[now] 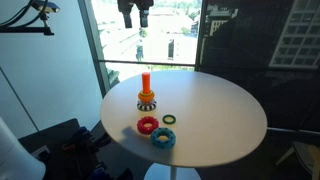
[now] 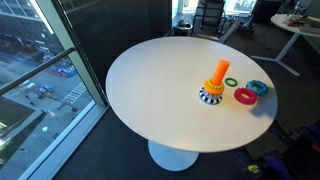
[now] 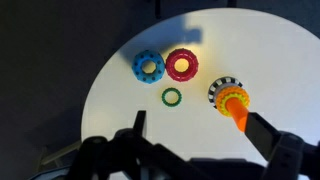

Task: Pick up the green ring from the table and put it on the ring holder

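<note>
The small dark-green ring (image 1: pixel 169 120) lies flat on the round white table (image 1: pixel 220 115), beside the two bigger rings; it also shows in an exterior view (image 2: pixel 231 81) and in the wrist view (image 3: pixel 172 96). The ring holder (image 1: pixel 146 88) is an upright orange peg with dark and yellowish toothed rings at its foot; it shows in an exterior view (image 2: pixel 218 75) and in the wrist view (image 3: pixel 232 100). My gripper (image 1: pixel 135 24) hangs high above the table, open and empty. In the wrist view its fingers (image 3: pixel 200 130) spread wide, with the green ring above the gap between them.
A red toothed ring (image 3: pixel 182 65) and a light-blue toothed ring (image 3: pixel 148 67) lie close beside the green ring. A large window stands behind the table (image 1: pixel 150 40). Office chairs and desks (image 2: pixel 290 30) stand beyond the table.
</note>
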Robot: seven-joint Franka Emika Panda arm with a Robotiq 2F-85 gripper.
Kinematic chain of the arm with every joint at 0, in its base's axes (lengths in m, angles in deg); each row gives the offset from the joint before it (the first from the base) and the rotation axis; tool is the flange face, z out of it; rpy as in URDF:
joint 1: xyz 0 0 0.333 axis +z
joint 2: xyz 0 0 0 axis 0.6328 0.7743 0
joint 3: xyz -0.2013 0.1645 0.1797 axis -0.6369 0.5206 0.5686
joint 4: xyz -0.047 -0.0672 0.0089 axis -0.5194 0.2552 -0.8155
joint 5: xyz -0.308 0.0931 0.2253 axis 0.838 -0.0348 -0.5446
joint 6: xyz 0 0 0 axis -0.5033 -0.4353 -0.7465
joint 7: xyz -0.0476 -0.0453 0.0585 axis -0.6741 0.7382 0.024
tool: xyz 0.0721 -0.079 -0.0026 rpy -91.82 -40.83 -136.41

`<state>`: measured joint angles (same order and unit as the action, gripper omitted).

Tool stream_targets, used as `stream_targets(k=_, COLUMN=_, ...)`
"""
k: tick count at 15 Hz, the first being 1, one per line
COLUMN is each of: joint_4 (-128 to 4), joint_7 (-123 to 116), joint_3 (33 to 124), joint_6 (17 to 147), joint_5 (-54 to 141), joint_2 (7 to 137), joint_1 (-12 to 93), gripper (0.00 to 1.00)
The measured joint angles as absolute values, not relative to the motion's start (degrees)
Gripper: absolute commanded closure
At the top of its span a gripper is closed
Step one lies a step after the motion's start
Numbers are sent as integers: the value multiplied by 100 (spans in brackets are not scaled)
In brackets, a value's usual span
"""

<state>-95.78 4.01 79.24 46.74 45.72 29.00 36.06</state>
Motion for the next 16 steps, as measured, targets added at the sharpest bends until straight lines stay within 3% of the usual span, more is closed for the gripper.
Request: stream_targets(k=16, joint_4=-9502, joint_7=-65, joint_3=7856, joint_6=4993, joint_5=4572, joint_2=3450, joint_1=3434, gripper=0)
